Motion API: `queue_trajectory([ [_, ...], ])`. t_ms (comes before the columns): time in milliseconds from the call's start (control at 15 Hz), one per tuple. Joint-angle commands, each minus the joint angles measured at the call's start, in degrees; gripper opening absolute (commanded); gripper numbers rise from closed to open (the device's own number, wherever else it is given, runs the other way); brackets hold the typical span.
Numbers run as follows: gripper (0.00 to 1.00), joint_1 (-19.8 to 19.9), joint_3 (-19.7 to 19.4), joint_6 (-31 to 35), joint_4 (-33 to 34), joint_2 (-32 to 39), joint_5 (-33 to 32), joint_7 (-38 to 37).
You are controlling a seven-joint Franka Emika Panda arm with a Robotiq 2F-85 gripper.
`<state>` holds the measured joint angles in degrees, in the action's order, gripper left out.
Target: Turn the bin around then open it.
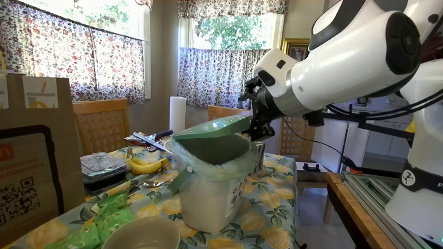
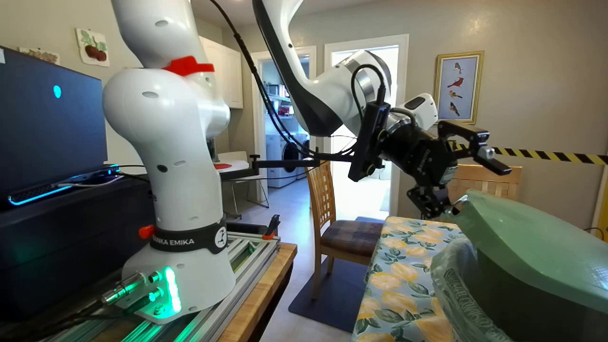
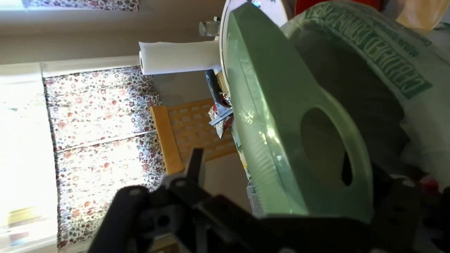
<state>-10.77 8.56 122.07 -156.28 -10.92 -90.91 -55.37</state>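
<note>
"What colour is the bin [image 1: 204,202]?"
"Off-white, with a green lid [image 1: 214,128]."
"And its liner [image 3: 430,130]?"
"Milky, lettered in green."
"The jaws?"
"Mostly black."
"The bench cloth [image 1: 268,204]?"
"Pale blue, patterned with yellow fruit and green leaves."
"Curtains [image 1: 221,74]?"
"Whitish, sprigged with red."
"Bananas [image 1: 143,168]?"
"Yellow."
"Paper bag [image 1: 39,152]?"
"Brown."

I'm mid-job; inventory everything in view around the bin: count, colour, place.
bin: 1, off-white, on table
lid: 1, green, ajar on bin
liner: 1, pale green, over bin rim
bowl: 1, beige, beside bin
packets: several, green, beside bowl
container: 1, clear/black, beside bananas
bananas: count unclear, yellow, near container
spoon: 1, silver, near bananas
bag: 1, brown, near packets
paper roll: 1, white, beyond bin
clutter: count unclear, mixed colours, beyond bin
table: 1, blue/yellow cloth, under bin
chairs: several, brown, beside table
arm: 1, white, beside table
end effector: 1, black, open, at lid edge
</note>
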Motion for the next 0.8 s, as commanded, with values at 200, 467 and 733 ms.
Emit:
queue_trajectory([
  [200,1.0,1.6,-3.8,2.2,-1.1,-8.8,-2.1,6.8],
  [467,1.0,2.6,-5.9,2.3,-1.4,-11.5,-2.7,10.1],
  [733,1.0,3.8,-7.7,1.8,0.2,-12.5,-3.5,13.2],
])
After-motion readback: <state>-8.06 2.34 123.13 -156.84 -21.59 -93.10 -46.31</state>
